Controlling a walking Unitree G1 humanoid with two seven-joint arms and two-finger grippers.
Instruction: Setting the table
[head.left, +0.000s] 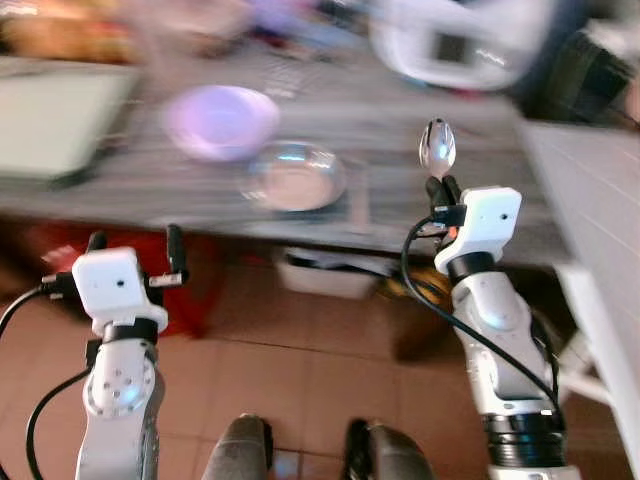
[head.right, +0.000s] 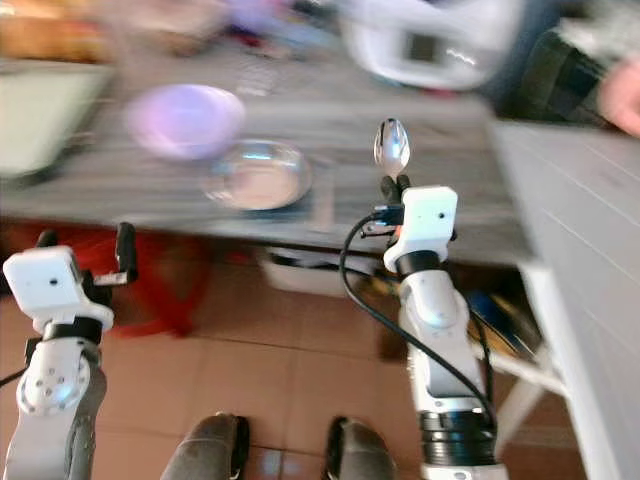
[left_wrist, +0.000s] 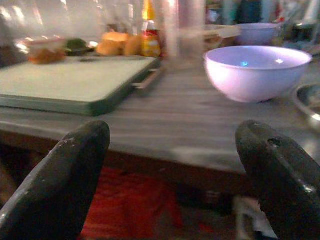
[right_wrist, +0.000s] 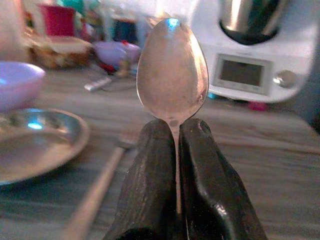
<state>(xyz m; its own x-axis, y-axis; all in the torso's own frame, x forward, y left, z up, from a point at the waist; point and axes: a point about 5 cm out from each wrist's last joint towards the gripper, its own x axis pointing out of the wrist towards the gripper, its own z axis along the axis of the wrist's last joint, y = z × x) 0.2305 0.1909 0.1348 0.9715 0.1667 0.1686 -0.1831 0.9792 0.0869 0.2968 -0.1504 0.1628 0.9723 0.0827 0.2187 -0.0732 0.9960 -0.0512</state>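
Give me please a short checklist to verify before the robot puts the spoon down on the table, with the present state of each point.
1. Spoon gripped firmly: ok, right gripper is shut on its neck, bowl end up.
2. Free spot beside the metal plate: cannot tell, a utensil that looks like a fork lies there.
3. Right gripper over the table: ok, near its front edge.
4. Left gripper out of the way: ok, open, below the table edge.
5. Purple bowl clear of the path: ok, left of the plate.
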